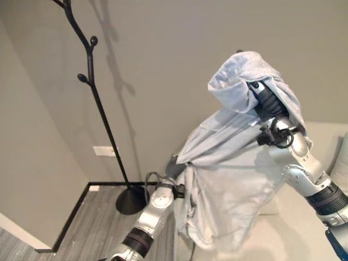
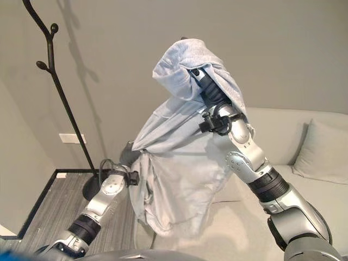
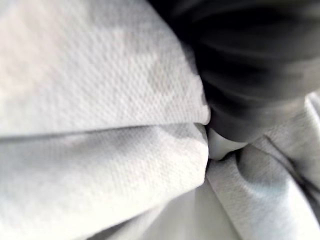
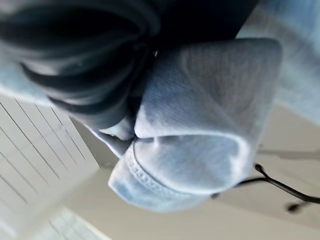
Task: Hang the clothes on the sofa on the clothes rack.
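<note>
A light grey garment (image 1: pixel 228 179) hangs in the air in front of the sofa (image 2: pixel 288 130). My right hand (image 1: pixel 265 100) is raised high with the garment's top draped over it like a hood; its dark cover (image 4: pixel 75 60) shows beside the bunched cloth (image 4: pixel 200 125). My left hand (image 1: pixel 173 163) is lower, buried in the garment's left edge, with cloth (image 3: pixel 100 125) pressed against its cover (image 3: pixel 250 65). The black branch-shaped clothes rack (image 1: pixel 100 103) stands to the left by the wall, apart from the garment, and nothing hangs on it.
The rack's round base (image 1: pixel 130 200) rests on the grey wood floor (image 1: pixel 92 223) in the room's corner. A wall socket (image 1: pixel 104 150) sits behind the pole. A grey cushion (image 2: pixel 326 152) leans on the sofa at the right.
</note>
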